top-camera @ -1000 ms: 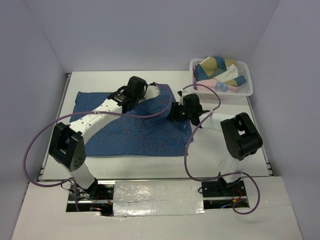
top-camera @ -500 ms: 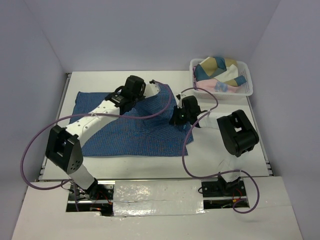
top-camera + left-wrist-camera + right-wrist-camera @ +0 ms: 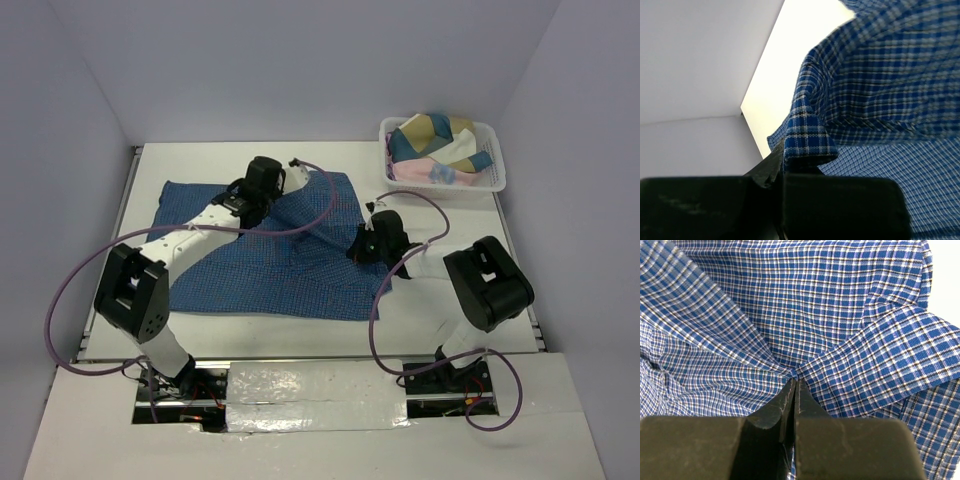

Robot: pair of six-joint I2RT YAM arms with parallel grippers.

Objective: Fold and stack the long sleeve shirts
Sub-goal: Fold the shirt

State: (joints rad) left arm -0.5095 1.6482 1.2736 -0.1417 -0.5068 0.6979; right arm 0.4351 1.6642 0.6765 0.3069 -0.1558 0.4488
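The blue checked shirt (image 3: 250, 275) lies spread on the surface (image 3: 440, 310). Our left hand (image 3: 782, 151) pinches its far edge, our right hand (image 3: 795, 382) a right-side fold. We should keep the left raised and open the right, staying low, to grip again.

shirt (image 3: 260, 275) is a fine blue check with white and dark navy lines, same pattern in both wrist views. tabletop (image 3: 250, 330) white; basket (image 3: 500, 182) white, holding tan, teal, pink and white cloths (image 3: 430, 135). left claw (image 3: 780, 172) and right claw (image 3: 794, 395) black, cables (image 3: 371, 322) purple.
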